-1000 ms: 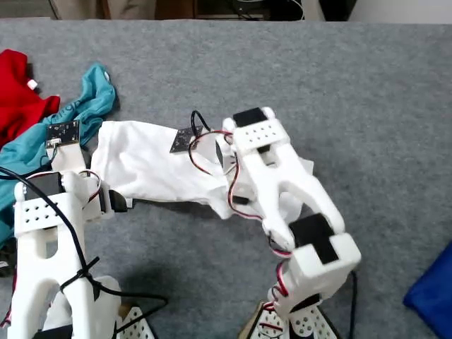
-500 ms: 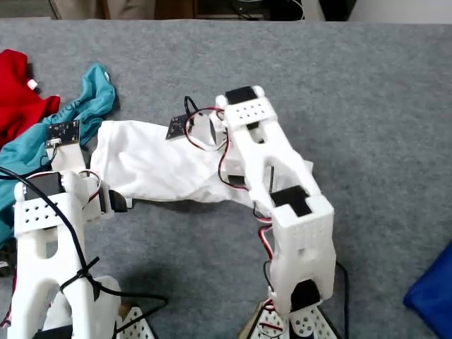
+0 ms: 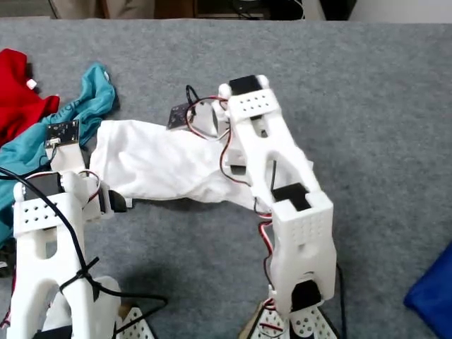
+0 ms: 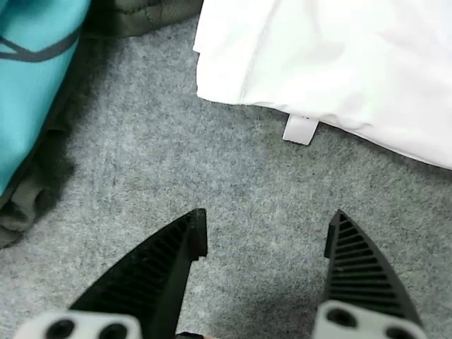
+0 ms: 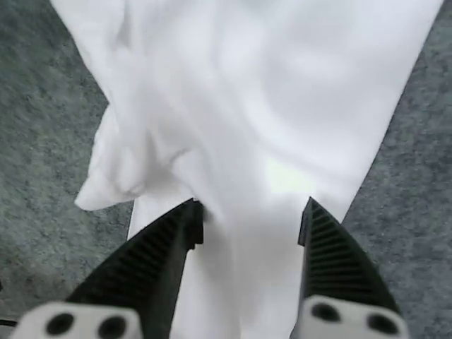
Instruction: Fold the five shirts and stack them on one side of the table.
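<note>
A red shirt (image 3: 18,99) and a teal shirt (image 3: 78,116) are heaped at the left of the bench (image 3: 367,106). The left hand (image 4: 268,229) is held released just beside the hem of the white shirt (image 3: 155,166). The right hand (image 5: 252,212) is spread open astride its rumpled cloth, nothing gripped. A blue shirt (image 3: 431,293) is noted far right. The fabric is judged light and limp, prone to bunching; a hem corner is advised for grasping.
</note>
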You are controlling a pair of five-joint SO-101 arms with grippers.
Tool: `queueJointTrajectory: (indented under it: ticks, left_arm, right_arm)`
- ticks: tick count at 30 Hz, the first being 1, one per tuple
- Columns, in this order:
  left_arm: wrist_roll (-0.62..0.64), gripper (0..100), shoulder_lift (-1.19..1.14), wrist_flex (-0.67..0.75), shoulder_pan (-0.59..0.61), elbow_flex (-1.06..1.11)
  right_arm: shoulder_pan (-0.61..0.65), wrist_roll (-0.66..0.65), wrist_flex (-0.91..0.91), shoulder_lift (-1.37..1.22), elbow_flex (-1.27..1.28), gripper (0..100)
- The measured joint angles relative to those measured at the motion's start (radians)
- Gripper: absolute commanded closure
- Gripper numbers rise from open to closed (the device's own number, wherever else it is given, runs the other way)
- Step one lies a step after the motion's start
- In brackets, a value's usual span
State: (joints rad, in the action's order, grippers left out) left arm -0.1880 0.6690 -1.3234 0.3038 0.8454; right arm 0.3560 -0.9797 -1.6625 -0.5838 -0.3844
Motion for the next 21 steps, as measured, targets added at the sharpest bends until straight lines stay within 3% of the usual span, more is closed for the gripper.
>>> queueJointTrajectory:
  ticks: [5, 10, 17, 21]
  left_arm:
    - [0.000, 72, 0.000, 0.000, 0.000, 0.000]
    - [0.000, 72, 0.000, 0.000, 0.000, 0.000]
    - [0.000, 72, 0.000, 0.000, 0.000, 0.000]
    - [0.000, 72, 0.000, 0.000, 0.000, 0.000]
  right_arm:
    - [-0.029, 0.000, -0.083, 0.002, -0.098, 77.7]
    - [-0.028, 0.012, -0.101, 0.107, -0.084, 89.5]
    - [0.012, 0.017, -0.083, 0.390, 0.311, 91.3]
    - [0.026, 0.037, 0.038, 0.522, 0.571, 83.2]
